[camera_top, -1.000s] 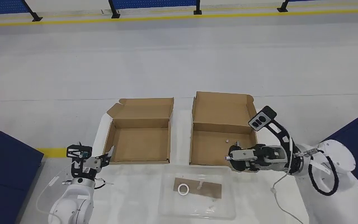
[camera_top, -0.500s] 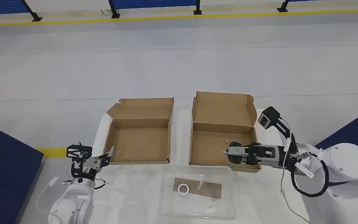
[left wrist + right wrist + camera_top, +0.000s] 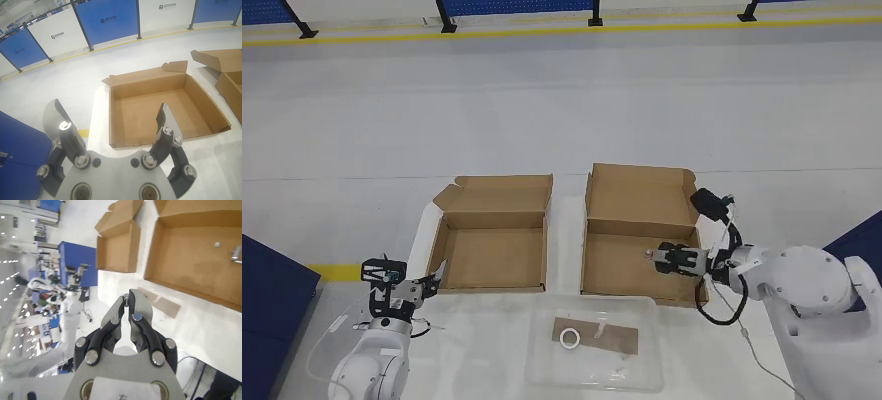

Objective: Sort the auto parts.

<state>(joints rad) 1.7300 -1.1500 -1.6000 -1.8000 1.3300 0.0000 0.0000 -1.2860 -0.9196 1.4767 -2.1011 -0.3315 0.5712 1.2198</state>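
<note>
My right gripper (image 3: 655, 256) hangs over the front part of the right cardboard box (image 3: 617, 262). In the right wrist view it (image 3: 127, 297) is shut on a small metal bolt (image 3: 126, 300) held at its tips. Two small metal parts (image 3: 217, 244) lie on the floor of that box (image 3: 189, 260). My left gripper (image 3: 427, 283) stands open at the table's left edge, beside the left box (image 3: 492, 255). Nothing is between its fingers (image 3: 164, 113), and the left box (image 3: 151, 113) beyond them holds nothing.
A clear plastic tray (image 3: 642, 378) sits at the table's front, before the two boxes. It holds a white ring (image 3: 569, 339), a brown card piece (image 3: 620, 341) and a small part. Both boxes have their lids folded back.
The right arm has swung and its wrist has turned, carrying the shut gripper from the right box's front edge to a little farther over the box. The left arm has not moved.
</note>
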